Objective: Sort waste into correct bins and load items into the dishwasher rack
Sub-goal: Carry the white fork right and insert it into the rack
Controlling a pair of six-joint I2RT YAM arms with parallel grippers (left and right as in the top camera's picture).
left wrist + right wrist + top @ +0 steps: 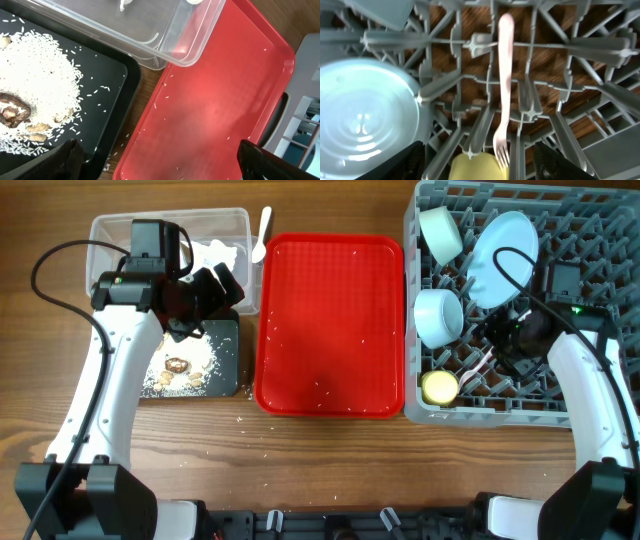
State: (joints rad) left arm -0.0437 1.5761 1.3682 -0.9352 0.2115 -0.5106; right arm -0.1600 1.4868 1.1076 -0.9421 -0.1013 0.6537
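Note:
The grey dishwasher rack [590, 225] holds a pale green bowl [440, 232], a pale blue plate [503, 258], a pale blue bowl [437, 317], a yellow cup [440, 387] and a white fork [474, 366]. My right gripper [500, 345] is open above the fork [504, 85], which lies on the rack pegs beside the blue bowl [365, 110] and the yellow cup [475, 167]. My left gripper [215, 285] is open and empty over the gap between the black tray [225, 345] and the clear tub [100, 230]. The food scraps [25, 107] lie in the black tray. The tissue [215, 252] is in the tub. The white spoon [263, 230] lies beside the tub. The wrapper is hidden.
A flat red serving tray [330, 330] with a few rice grains lies between the bins and the rack; it also shows in the left wrist view [215, 100]. Loose grains lie on the wooden table by the black tray's right edge.

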